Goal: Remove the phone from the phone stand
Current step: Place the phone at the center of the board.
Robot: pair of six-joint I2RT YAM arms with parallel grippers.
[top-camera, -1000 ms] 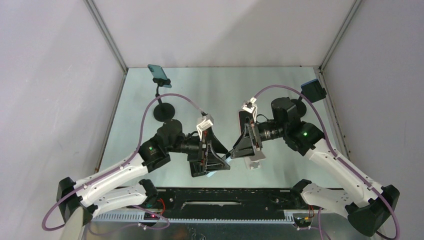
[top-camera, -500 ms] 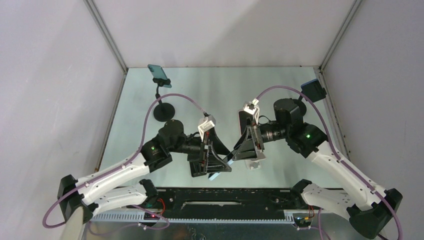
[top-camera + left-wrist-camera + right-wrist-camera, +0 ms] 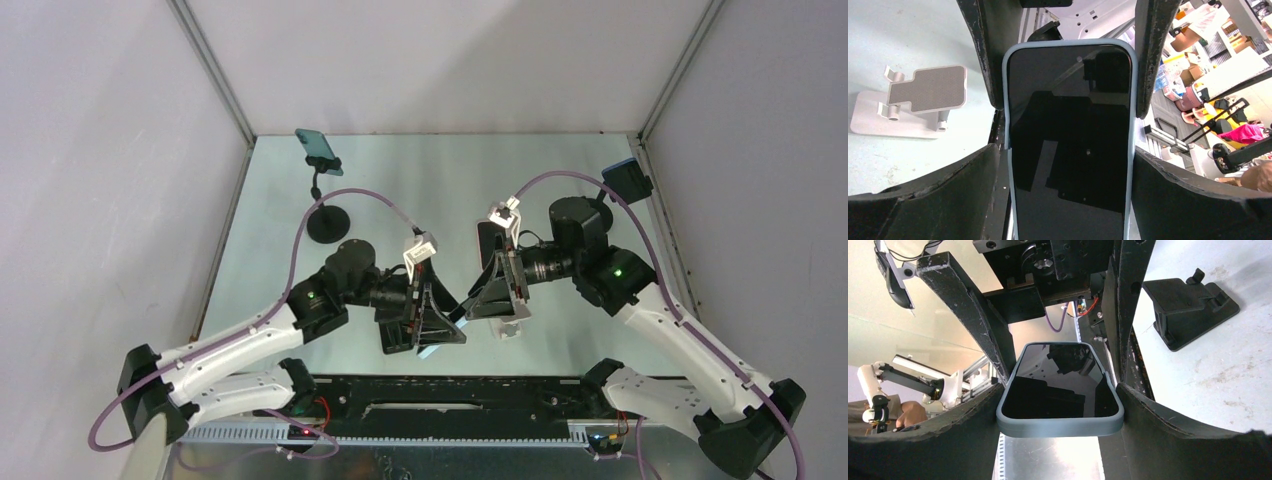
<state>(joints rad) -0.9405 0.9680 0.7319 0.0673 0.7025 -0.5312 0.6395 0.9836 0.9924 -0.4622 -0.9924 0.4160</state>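
Since a second ago the left arm has slid its wrist a little toward the right arm, carrying the left pincer (image 3: 1068,150) further along the phone (image 3: 1070,140). The right arm has drifted slightly the same way and otherwise kept its pose.

The phone, dark-screened in a pale blue case, is held in the air between the two pincers, off the bench (image 3: 420,190) and touching no stand. The right pincer (image 3: 1059,387) pinches it across its width, one finger against each long edge near one end. The left pincer is spread as wide as it goes and straddles the other end; its fingers (image 3: 948,190) lie just beside the case's long edges, and whether they press on it cannot be told. From the left wrist the screen faces the camera and the right pincer's fingers reach in from beyond, one on each side of the phone's far end.

A silver phone stand (image 3: 923,95) sits on the bench off to the left of the left pincer, apart from the phone; from overhead it lies just on the near side of the right pincer. A black stand (image 3: 1188,302) sits on the bench beyond and to the right of the right pincer, also apart from the phone.
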